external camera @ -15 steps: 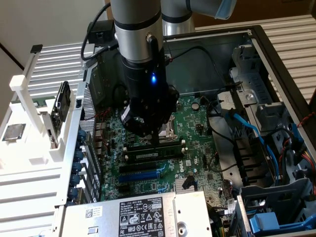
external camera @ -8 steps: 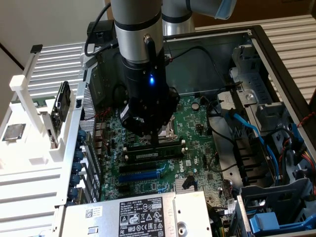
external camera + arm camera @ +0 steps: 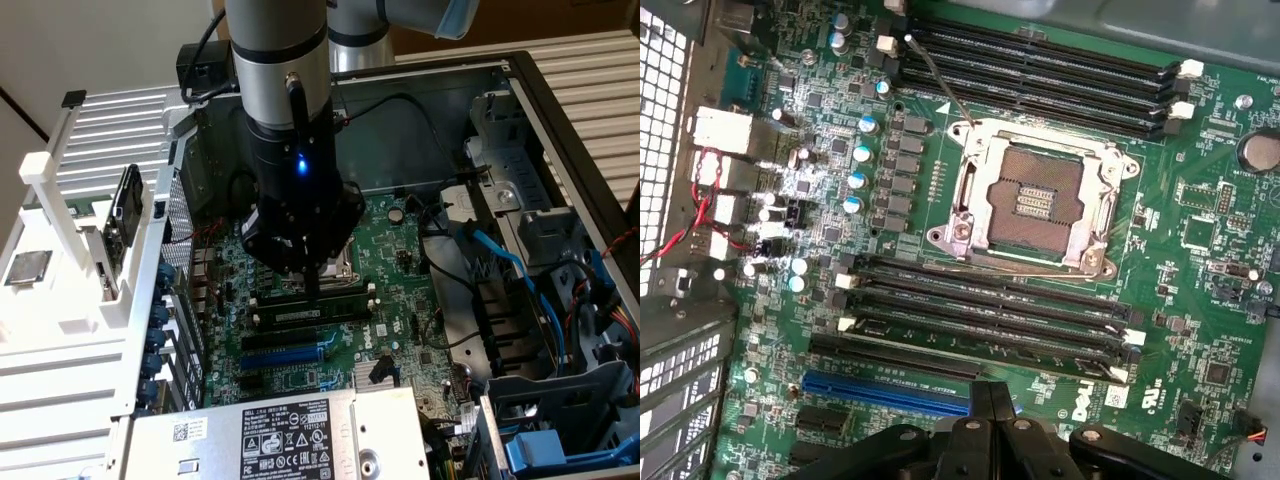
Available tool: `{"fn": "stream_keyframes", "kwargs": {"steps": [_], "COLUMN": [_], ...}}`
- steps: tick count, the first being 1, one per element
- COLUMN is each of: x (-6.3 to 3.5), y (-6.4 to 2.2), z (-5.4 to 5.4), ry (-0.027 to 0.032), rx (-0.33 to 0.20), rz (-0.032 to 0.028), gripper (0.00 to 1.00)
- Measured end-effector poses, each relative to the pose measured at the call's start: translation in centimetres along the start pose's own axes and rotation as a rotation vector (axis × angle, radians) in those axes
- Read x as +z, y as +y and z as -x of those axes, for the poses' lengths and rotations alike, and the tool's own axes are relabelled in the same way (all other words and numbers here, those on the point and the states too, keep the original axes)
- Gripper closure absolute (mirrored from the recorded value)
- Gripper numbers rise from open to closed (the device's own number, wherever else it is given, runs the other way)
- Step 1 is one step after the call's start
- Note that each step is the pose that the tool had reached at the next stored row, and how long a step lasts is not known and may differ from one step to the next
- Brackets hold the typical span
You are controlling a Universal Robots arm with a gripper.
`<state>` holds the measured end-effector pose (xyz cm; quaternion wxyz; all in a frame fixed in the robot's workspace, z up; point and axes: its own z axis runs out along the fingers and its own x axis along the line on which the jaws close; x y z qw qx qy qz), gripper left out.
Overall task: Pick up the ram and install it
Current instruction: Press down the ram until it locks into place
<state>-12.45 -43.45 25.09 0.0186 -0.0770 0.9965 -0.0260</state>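
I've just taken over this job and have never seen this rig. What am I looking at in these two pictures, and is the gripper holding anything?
The exterior view looks down from outside at one robot arm reaching into an open computer case. The wrist view is taken from the arm itself, looking at the green motherboard, with its square processor socket, long black memory slots and one blue slot. The dark parts at that picture's edge are the gripper. It is shut. In the exterior view, the ram stands in a slot directly under the gripper's tip. It does not look lifted or carried. Whether the tip presses on it, I cannot tell.
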Motion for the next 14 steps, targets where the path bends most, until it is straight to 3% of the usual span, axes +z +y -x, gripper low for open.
{"fn": "stream_keyframes", "kwargs": {"steps": [8,14], "x": [0.09,0.09], "y": [0.01,0.01], "z": [0.0,0.0], "ry": [0.0082,0.0083], "rx": [0.182,0.184], "rz": [0.0048,0.0048], "gripper": [0.9,0.9]}}
